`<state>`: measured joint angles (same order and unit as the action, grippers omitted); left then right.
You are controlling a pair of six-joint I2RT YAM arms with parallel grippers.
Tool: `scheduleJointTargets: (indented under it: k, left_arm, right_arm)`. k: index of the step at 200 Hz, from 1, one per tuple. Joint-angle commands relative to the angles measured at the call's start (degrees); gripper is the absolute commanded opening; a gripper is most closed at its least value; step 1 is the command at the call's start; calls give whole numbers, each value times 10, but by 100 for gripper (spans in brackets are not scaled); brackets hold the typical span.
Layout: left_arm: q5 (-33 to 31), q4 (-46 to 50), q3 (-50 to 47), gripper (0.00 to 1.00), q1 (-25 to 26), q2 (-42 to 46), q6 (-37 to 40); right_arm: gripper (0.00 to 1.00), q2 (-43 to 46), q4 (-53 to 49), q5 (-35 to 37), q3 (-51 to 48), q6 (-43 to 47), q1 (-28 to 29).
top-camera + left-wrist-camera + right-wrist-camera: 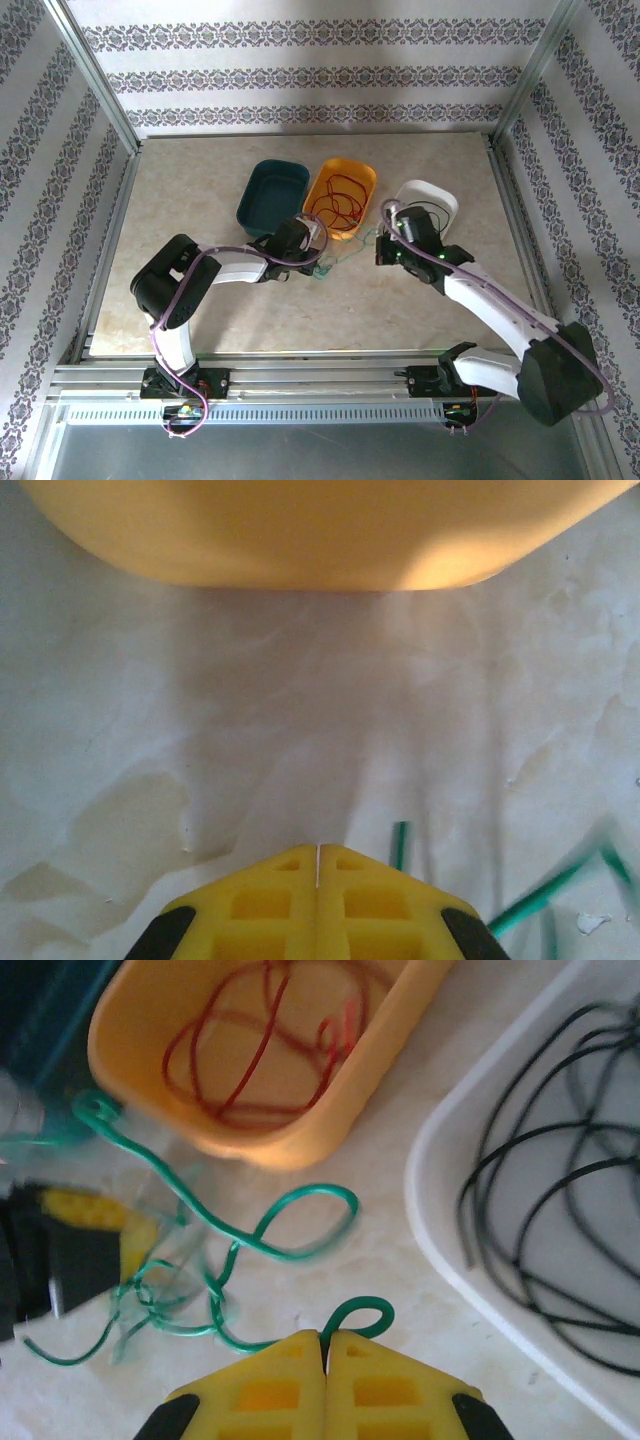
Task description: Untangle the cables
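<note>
**Item 1. Thin flexible green cable** (312,1192). Runs up to the right gripper from the bare tabletop (200,190), about midway between its left and right edges and just on the near side of the orange tray. It is snarled into small loops on its left part and runs in open curves towards the right. It is the one wire not in a container, so it is judged to be the piece now being worked free.

**Item 2. Right gripper** (325,1338). Yellow fingers clenched tip to tip. The green cable runs in at the tips and a small loop stands up just beyond them, so it appears pinched there, probably to pull that end.

**Item 3. Left gripper** (318,852). Yellow fingers pressed together, low over the tabletop at the snarled part. Green strands lie just beside its right finger. Whether one is caught between the pads cannot be told.

**Item 4. Thin red cable** (268,1020). Coiled inside the oval orange plastic tray (270,1145) and clear of the green one, so judged already sorted.

**Item 5. Thin black cable** (545,1205). Looped inside the rounded white plastic tray (430,1210) to the right of the orange tray, likewise separated.

**Item 6. Dark teal plastic tray** (272,195). Stands touching or just beside the orange tray on its left and holds no wire, so it is the likely destination for the green cable.
</note>
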<state>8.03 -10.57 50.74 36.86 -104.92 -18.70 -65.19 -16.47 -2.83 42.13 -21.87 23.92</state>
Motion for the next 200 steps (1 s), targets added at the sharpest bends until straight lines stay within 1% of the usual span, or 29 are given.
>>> scheduleJointTargets:
  k: [1,20,52,101,113,153,176,180,189,200]
  left_arm:
    - [-46,51,-28,0,9,8,11]
    - [-57,63,-38,0,9,13,13]
    - [-75,82,-61,0,9,26,11]
    - [-124,114,-97,0,10,56,-5]
    - [-130,119,-101,0,10,66,-5]
    - [-100,107,-101,0,12,116,9]
    - [-74,93,-97,0,21,154,44]
    - [-68,90,-96,5,22,162,50]
    - [-58,85,-91,22,22,178,57]
    - [-41,81,-84,34,23,197,64]
  right_arm:
    - [0,38,1,1,11,-14,-47]
    - [0,47,-3,-12,19,-8,-76]
    - [0,56,-7,-12,28,2,-102]
    - [0,81,9,-22,32,-37,-167]
    - [0,82,14,-33,31,-43,-179]
    - [0,77,20,-64,28,-44,-180]
    - [0,78,29,-116,31,-39,-177]
    - [0,76,29,-126,32,-38,-175]
    - [0,72,28,-145,35,-34,-166]
    - [0,67,28,-160,36,-30,-152]
